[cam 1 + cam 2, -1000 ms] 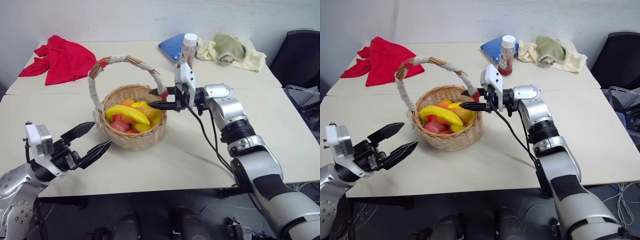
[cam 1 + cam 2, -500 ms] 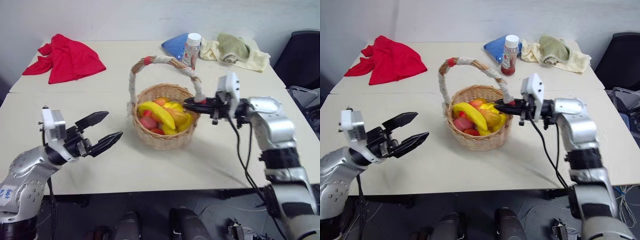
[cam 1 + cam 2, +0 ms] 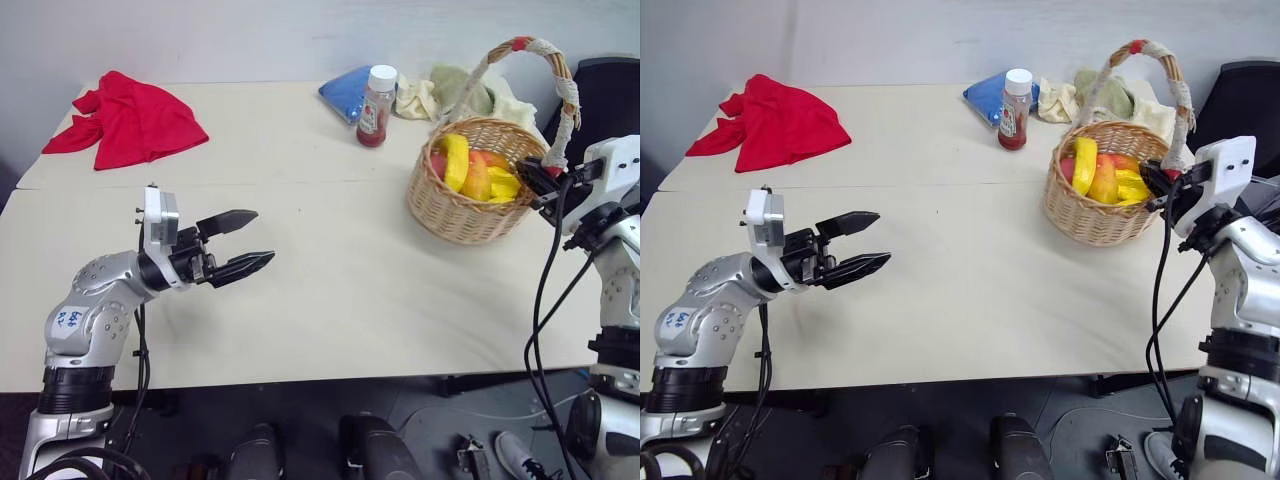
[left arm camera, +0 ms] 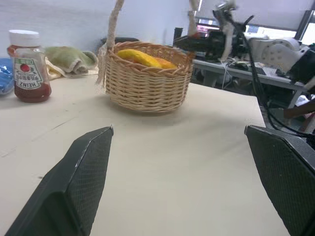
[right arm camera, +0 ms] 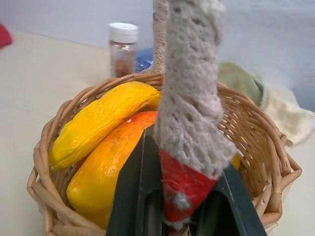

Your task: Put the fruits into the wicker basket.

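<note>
You have a wide cream table point(image 3: 330, 300) with a seam running across its middle, and most of its centre and near half lies bare, so there is plenty of open room between your two arms. The wicker basket point(image 3: 465, 205) sits toward the table's right side, near the right edge, holding the fruits point(image 3: 470, 172): a yellow banana and an orange mango on top, with red pieces beside them. Your right gripper point(image 5: 182, 206) has its jaws pressed together on the red-wrapped foot of the basket handle point(image 3: 1160, 75), at the rim nearest that arm. Your left gripper point(image 3: 245, 243) hovers over the bare left half of the table, jaws spread wide and pinching nothing, well apart from the basket. Along the far edge you see a red cloth point(image 3: 130, 118) at the left, then a blue cloth point(image 3: 345, 92), a ketchup bottle point(image 3: 376, 105) just beside it, and a pale green towel point(image 3: 1110, 95) behind the basket.
</note>
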